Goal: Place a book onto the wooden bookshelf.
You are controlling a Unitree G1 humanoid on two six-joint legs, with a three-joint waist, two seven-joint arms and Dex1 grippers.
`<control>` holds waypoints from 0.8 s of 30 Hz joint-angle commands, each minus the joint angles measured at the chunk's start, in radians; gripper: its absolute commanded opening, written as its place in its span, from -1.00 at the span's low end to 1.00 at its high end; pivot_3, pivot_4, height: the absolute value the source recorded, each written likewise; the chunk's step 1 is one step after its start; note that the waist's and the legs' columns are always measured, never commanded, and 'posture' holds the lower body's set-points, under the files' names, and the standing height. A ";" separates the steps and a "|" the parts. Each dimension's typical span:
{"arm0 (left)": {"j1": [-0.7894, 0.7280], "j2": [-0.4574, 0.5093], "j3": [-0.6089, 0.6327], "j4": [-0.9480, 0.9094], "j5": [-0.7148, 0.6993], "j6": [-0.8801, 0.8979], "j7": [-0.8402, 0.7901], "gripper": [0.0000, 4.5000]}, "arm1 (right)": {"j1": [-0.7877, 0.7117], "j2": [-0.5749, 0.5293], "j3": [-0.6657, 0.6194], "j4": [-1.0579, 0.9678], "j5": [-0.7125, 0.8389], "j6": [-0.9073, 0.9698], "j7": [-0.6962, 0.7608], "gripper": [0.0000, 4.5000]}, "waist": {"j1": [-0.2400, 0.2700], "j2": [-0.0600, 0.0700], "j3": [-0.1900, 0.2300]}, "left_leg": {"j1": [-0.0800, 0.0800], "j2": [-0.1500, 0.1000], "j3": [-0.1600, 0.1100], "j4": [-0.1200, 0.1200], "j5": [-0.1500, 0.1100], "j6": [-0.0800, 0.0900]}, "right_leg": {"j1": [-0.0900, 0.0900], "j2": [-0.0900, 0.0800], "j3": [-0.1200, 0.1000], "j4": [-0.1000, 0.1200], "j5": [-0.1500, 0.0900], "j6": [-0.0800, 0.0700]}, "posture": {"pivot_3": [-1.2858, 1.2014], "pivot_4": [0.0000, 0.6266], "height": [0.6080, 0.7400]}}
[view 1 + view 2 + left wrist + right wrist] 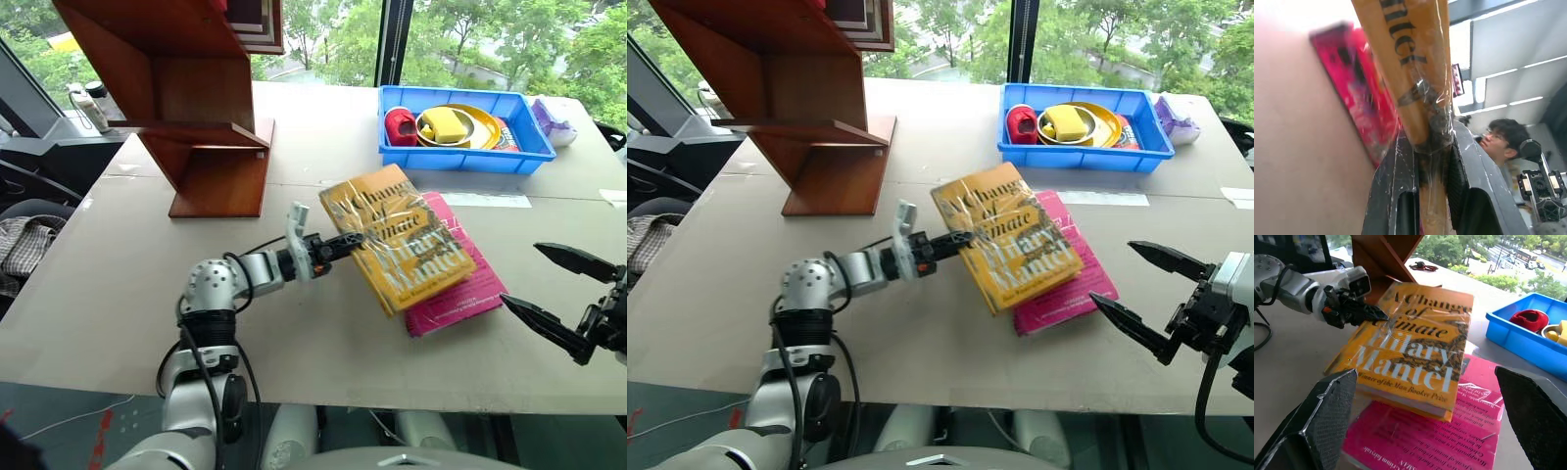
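**Book gripped at its edge, tilted above the pink one**

On the desk (323, 333) in front of me, my left hand (345, 244) is clamped tight on the near-left edge of the book (397, 238). My left wrist view shows both fingers (1396, 196) pressed against the two faces of that edge, with the book's shiny plastic wrap crinkled between them. The book sits tilted, its gripped side raised off the desk and its far side lying over the pink book (460, 289), which lies flat beneath it and pokes out toward my right. The cover faces up, its large pale lettering readable.

My right hand (549, 289) is spread wide and holds nothing. It hovers above the desk's near-right part, near the pink book but apart from both books, its two fingers pointing toward them.

The bookshelf (196, 108) stands at the far left of the desk, well apart from the book, its flat boards and slanted side panel facing me. A few books rest on its upper board at the top of the view.

A blue tray (465, 157) sits at the far right of the desk, holding a red item, a yellow plate and a yellow block.

A person (1501, 142) shows in the left wrist view beyond the book.
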 commanded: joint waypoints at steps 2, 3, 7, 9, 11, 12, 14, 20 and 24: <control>-0.102 0.179 -0.051 -0.251 0.056 -0.096 -0.185 -0.93 | -0.135 -0.001 0.062 0.039 0.036 -0.024 -0.049 1.00 | 0.007 0.000 0.000 | -0.001 0.000 0.000 0.000 0.000 0.000 | 0.000 0.000 -0.001 -0.001 0.000 0.000 | 0.03 -0.52 1.00; -0.129 0.229 -0.098 -0.308 0.114 -0.149 -0.232 -0.93 | -0.174 0.001 0.073 0.060 0.051 -0.021 -0.055 1.00 | 0.012 0.000 0.000 | -0.001 -0.001 0.000 0.000 0.000 0.000 | 0.000 -0.001 0.000 -0.002 0.000 0.000 | 0.03 -0.52 1.00; -0.241 0.430 -0.279 -0.464 0.442 -0.492 -0.427 -0.93 | -0.306 0.000 0.101 0.137 0.118 -0.006 -0.066 1.00 | 0.020 -0.001 0.002 | -0.003 -0.006 0.002 -0.001 0.000 0.000 | 0.000 -0.002 0.001 -0.005 0.000 0.000 | 0.03 -0.52 1.00; -0.331 0.472 -0.308 -0.432 0.589 -0.639 -0.419 -0.93 | -0.354 -0.008 0.103 0.178 0.147 0.001 -0.057 1.00 | 0.028 0.000 0.002 | -0.001 -0.007 0.003 -0.002 0.000 0.000 | 0.000 -0.003 0.002 -0.005 0.000 0.000 | 0.03 -0.52 1.00; -0.401 0.531 -0.333 -0.388 0.737 -0.800 -0.445 -0.93 | -0.396 -0.019 0.107 0.219 0.159 0.004 -0.040 1.00 | 0.027 0.000 0.003 | -0.002 -0.006 0.003 -0.002 0.000 0.000 | 0.000 -0.002 0.000 -0.006 0.000 0.000 | 0.03 -0.52 1.00; -0.438 0.558 -0.341 -0.354 0.816 -0.882 -0.440 -0.93 | -0.415 -0.023 0.113 0.241 0.150 -0.003 -0.030 1.00 | 0.026 0.001 0.003 | -0.002 -0.006 0.003 -0.003 0.000 0.000 | 0.000 -0.002 0.001 -0.006 0.000 0.000 | 0.03 -0.52 1.00; -0.513 0.612 -0.353 -0.304 0.923 -0.984 -0.452 -0.93 | -0.446 -0.024 0.127 0.292 0.118 -0.028 -0.009 1.00 | 0.023 0.001 0.003 | -0.002 -0.006 0.004 -0.003 0.000 0.000 | 0.000 -0.001 0.001 -0.006 0.000 0.001 | 0.03 -0.52 1.00; -0.587 0.829 -0.439 -0.166 1.150 -1.076 -0.633 -0.93 | -0.514 0.005 0.196 0.376 0.059 -0.087 0.037 1.00 | 0.016 0.003 0.005 | -0.003 -0.005 0.006 -0.003 0.000 0.001 | -0.002 -0.001 0.002 -0.005 -0.001 0.002 | 0.03 -0.52 1.00; -0.611 0.931 -0.526 -0.032 1.333 -1.079 -0.720 -0.93 | -0.554 0.033 0.256 0.404 0.016 -0.130 0.067 1.00 | 0.005 0.004 0.006 | -0.002 -0.005 0.007 -0.002 0.000 0.001 | -0.003 0.000 0.002 -0.003 -0.001 0.002 | 0.03 -0.52 1.00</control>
